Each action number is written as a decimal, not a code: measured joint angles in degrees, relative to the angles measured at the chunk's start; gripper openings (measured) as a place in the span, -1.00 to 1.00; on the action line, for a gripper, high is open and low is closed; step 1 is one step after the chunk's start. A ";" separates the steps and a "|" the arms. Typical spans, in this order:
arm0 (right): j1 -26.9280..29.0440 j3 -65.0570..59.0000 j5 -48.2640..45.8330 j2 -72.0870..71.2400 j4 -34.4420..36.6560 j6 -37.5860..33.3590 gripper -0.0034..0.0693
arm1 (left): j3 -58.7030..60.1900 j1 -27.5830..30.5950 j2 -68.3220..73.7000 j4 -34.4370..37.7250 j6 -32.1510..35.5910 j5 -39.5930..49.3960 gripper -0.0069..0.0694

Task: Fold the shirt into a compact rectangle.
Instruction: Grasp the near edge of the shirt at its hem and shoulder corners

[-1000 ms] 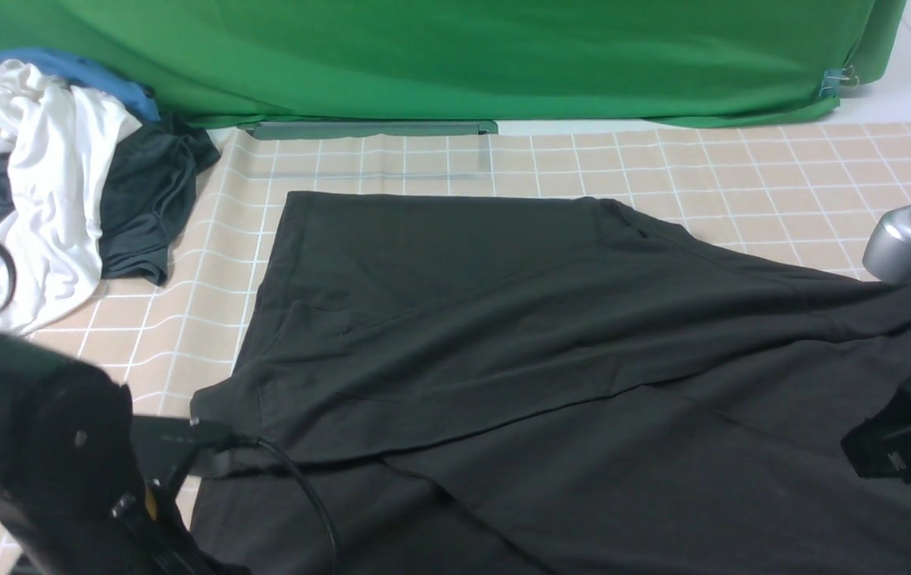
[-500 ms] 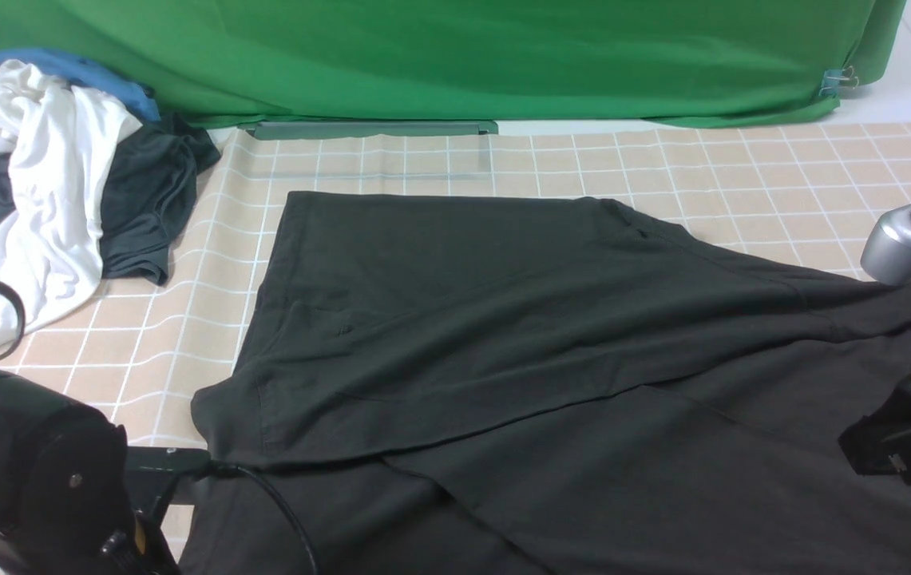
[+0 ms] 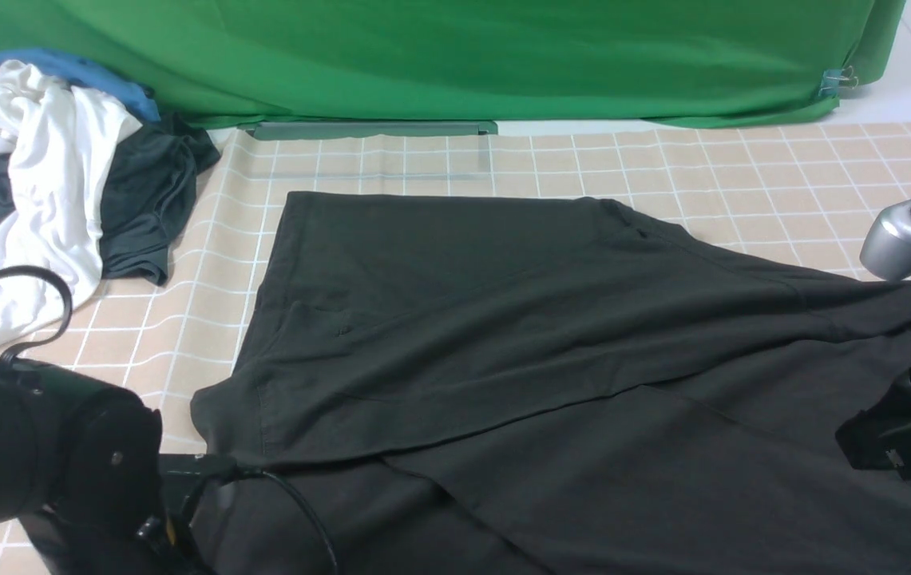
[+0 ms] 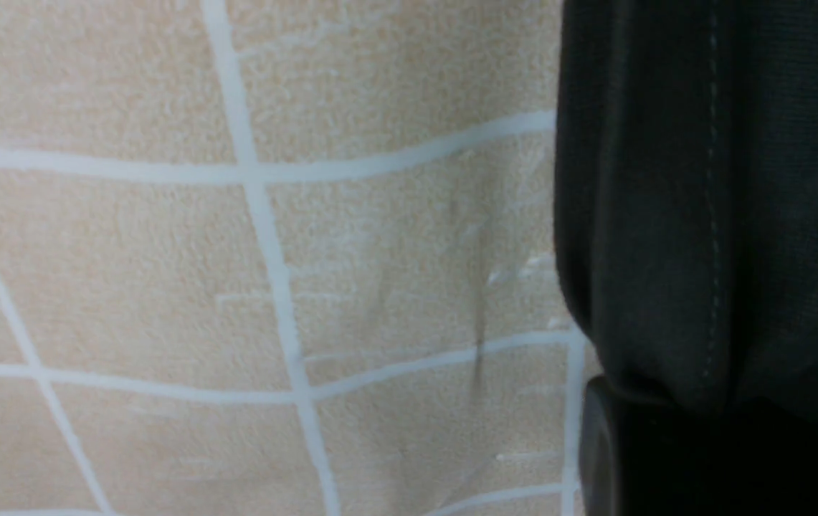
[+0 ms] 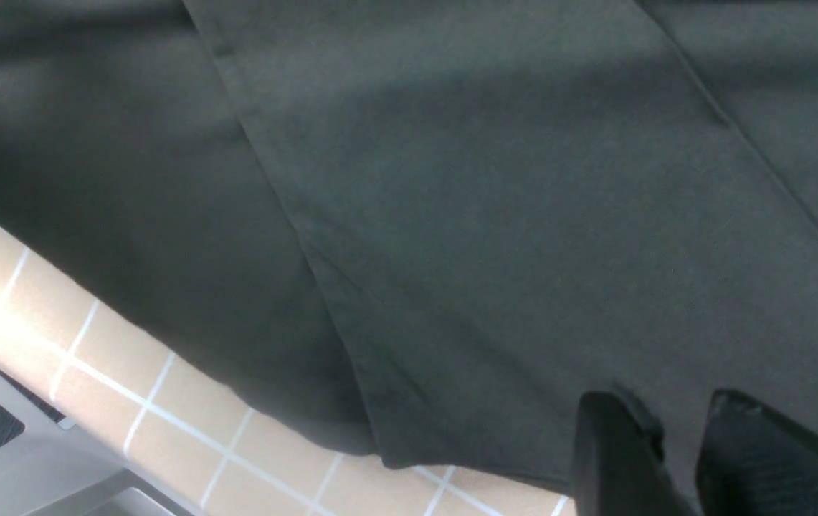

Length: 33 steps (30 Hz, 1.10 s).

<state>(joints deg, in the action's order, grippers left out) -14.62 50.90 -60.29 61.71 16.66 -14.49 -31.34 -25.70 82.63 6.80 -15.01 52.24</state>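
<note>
Item one: right gripper (image 5: 681, 430), its two fingers (image 5: 616, 459) part open above the shirt (image 3: 503, 335) with nothing between them. The hem below the gripper lies on the checked mat (image 3: 663, 168). Position: the shirt's side farthest from the clothes heap (image 3: 48, 176).

Item two: left gripper (image 3: 215, 473). One finger (image 4: 667, 466) shows, with the stitched hem gathered down onto it; its partner is hidden by cloth. Reads as closed on the hem. Position: the shirt's edge nearest the heap, on the robot's side of it.

Item three: shirt, black, partly folded, an upper layer lying slantwise over a lower one. It is spread on the mat near the heap, apart from it.

Item four: cable (image 3: 311, 515), looping from the left gripper across the shirt's near corner.

Hazards, judged:
- A thin bite at the left gripper's hem may slip under pull and drop a corner.
- Unequal lift would skew the fold.
- The cable could drag the lower layer.
- A sweep toward the heap could catch it.
</note>
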 joint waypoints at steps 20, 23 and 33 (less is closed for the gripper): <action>-17.92 -9.98 2.05 3.10 -0.64 -6.79 0.10 | -5.99 0.00 -16.48 -1.73 -4.01 16.32 -0.72; -23.55 -14.01 8.87 6.00 -1.90 -6.84 0.37 | -5.99 0.00 -16.48 -1.71 -4.01 16.20 -0.72; -34.80 -17.19 24.45 17.88 -10.54 -5.22 0.72 | -5.99 0.00 -16.48 -2.20 -4.01 15.73 -0.72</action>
<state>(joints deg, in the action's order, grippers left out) -49.42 33.71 -35.84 79.59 6.11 -19.70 -37.33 -25.70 66.14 4.60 -19.03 67.97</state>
